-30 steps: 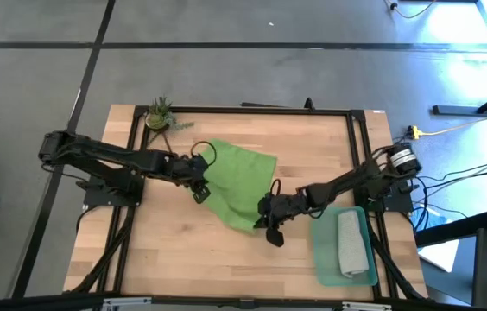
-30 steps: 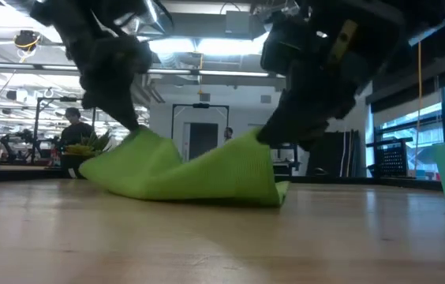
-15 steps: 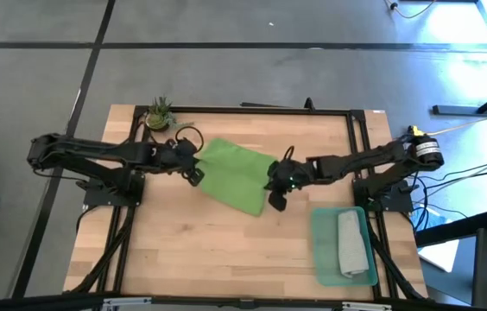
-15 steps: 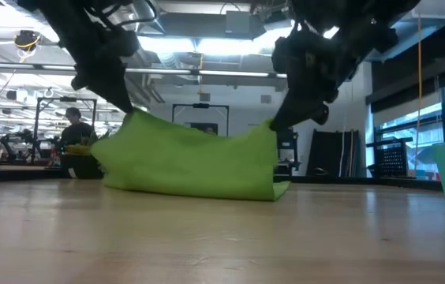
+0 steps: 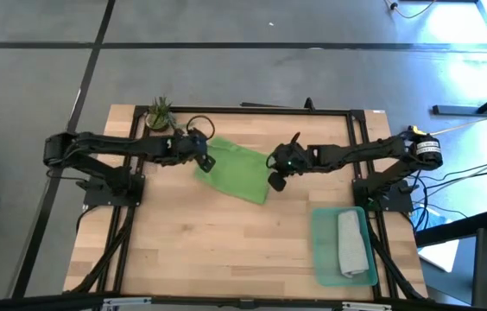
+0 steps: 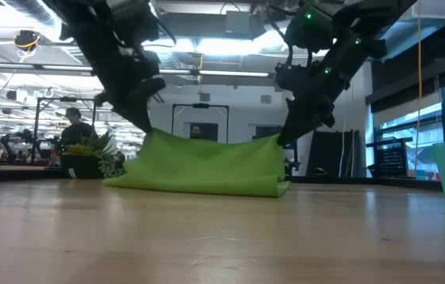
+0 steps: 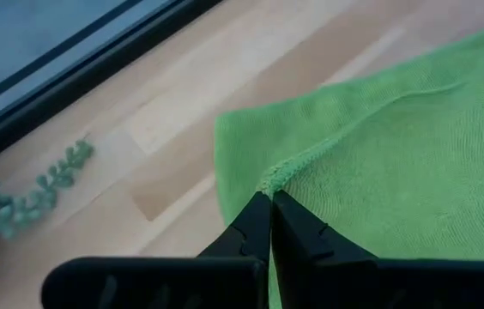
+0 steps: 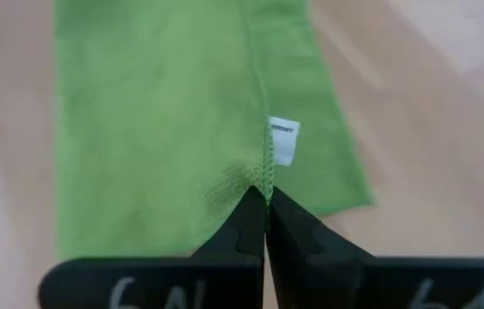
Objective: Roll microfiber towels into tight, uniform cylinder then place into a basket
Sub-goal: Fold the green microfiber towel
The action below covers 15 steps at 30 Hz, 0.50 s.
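Change: both grippers are carrying the lifted edge of the green towel (image 5: 237,172) toward 12 o'clock, folding it into a narrower band than half a second ago.
Left gripper (image 5: 204,161): fingers are pinching shut on the towel's 10 o'clock corner.
Right gripper (image 5: 275,178): fingers are clamping the hem by the white tag (image 8: 283,140), at 3 o'clock.
Axis: the band is running from 10 toward 4 o'clock between them, both equally near.
Grey towel (image 5: 351,244): rolled, lying in the basket (image 5: 323,253) at 5 o'clock.

No legible text; print on the green towel's white tag (image 8: 283,140) unreadable.
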Tool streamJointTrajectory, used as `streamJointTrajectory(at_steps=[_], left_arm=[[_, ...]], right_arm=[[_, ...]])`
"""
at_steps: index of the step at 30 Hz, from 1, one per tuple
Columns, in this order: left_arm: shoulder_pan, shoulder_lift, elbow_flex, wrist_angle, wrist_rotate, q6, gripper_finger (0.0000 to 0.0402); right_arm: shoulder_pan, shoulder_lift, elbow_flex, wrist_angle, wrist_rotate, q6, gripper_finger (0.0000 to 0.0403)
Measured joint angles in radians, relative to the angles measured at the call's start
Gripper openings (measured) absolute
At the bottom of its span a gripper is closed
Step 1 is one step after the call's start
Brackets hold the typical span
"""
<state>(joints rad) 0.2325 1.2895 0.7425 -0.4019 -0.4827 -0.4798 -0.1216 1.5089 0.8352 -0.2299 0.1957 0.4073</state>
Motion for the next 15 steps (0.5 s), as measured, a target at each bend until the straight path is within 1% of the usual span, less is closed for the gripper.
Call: streamJointTrajectory(at_steps=[2, 7, 9, 12, 15], left_arm=[[0.020, 0.032, 0.000, 0.026, 0.000, 0.008, 0.0000], [0.063, 0.092, 0.000, 0.082, -0.009, 0.020, 0.0000], [0.076, 0.111, 0.000, 0.105, -0.008, 0.021, 0.0000], [0.094, 0.127, 0.000, 0.106, -0.008, 0.021, 0.0000], [0.102, 0.132, 0.000, 0.105, -0.007, 0.021, 0.0000]], right_arm=[[-0.018, 0.000, 0.000, -0.010, 0.018, -0.019, 0.0004], [-0.047, 0.000, 0.000, -0.038, 0.017, -0.029, 0.0004], [-0.048, 0.000, 0.000, -0.039, 0.016, -0.055, 0.0004], [-0.052, 0.000, 0.000, -0.035, -0.008, -0.072, 0.0005], [-0.055, 0.000, 0.000, -0.035, -0.028, -0.075, 0.0019]])
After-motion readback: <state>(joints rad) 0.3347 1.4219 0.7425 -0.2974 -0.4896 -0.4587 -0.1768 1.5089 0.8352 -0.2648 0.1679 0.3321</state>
